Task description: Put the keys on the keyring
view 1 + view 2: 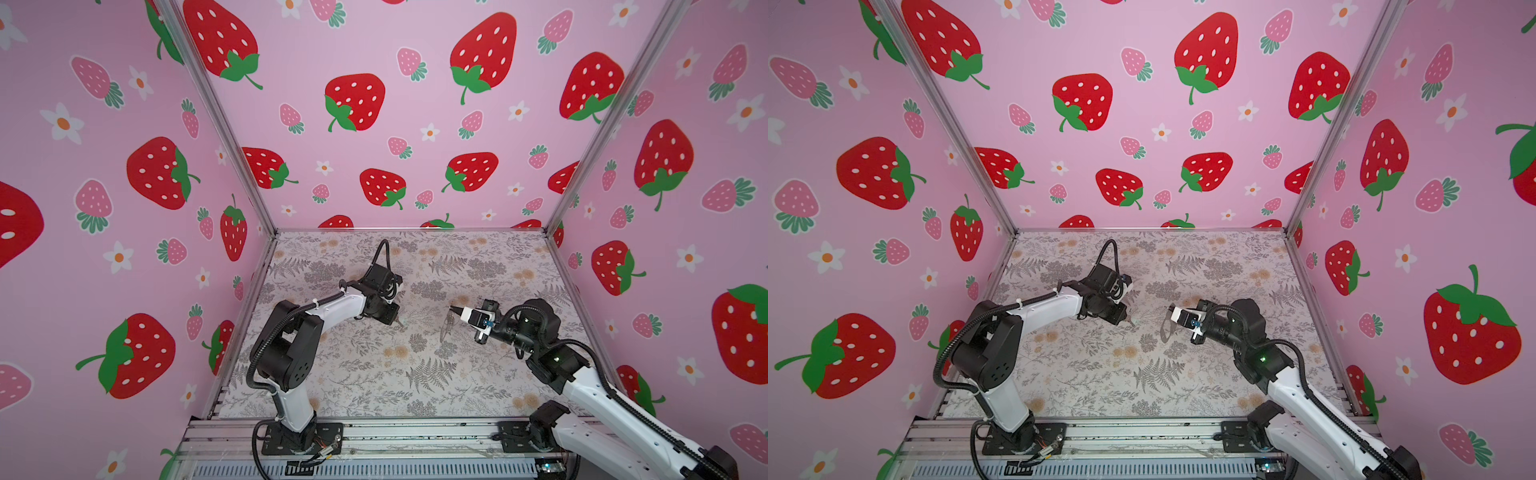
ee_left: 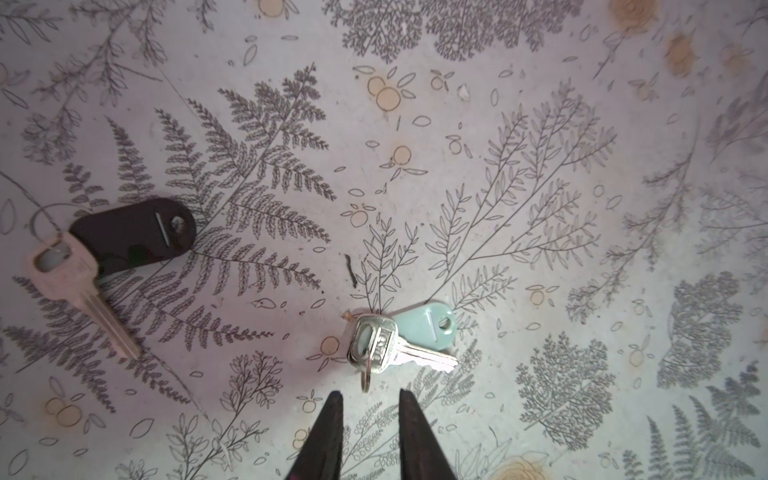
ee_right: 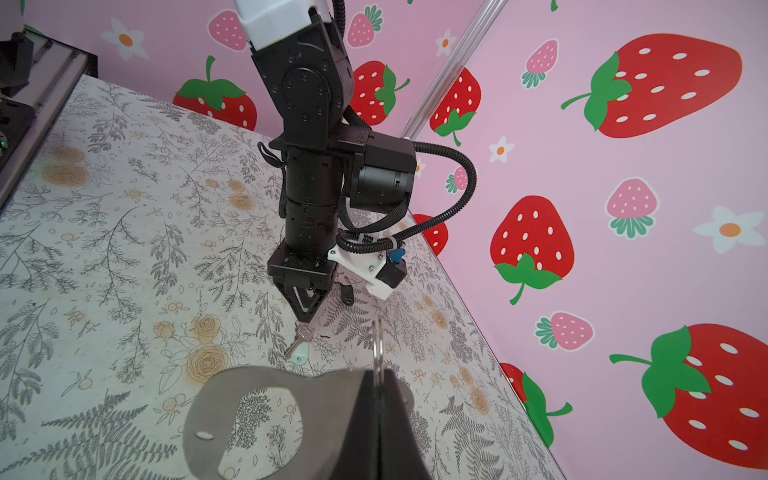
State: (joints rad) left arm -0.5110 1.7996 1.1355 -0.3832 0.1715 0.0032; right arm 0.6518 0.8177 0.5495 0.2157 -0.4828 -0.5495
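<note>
In the left wrist view a silver key (image 2: 386, 345) lies on a pale teal tag (image 2: 424, 328), with a small ring (image 2: 366, 380) standing up from its head. My left gripper (image 2: 370, 395) is open just short of that ring, nothing between its fingers. Farther off lies a plain key (image 2: 72, 282) beside a black tag (image 2: 133, 235). My right gripper (image 3: 379, 374) is shut on a silver ring (image 3: 377, 345) of the keyring (image 3: 328, 399), a flat grey plate held off the table. Both top views show the keyring (image 1: 446, 326) hanging at the right gripper (image 1: 1170, 308), apart from the left gripper (image 1: 398, 322).
The floral table mat (image 1: 374, 374) is boxed in by strawberry-print walls (image 1: 415, 124) on three sides. A metal rail (image 1: 374, 436) with both arm bases runs along the front. The left arm (image 3: 311, 187) stands upright over the teal-tagged key in the right wrist view.
</note>
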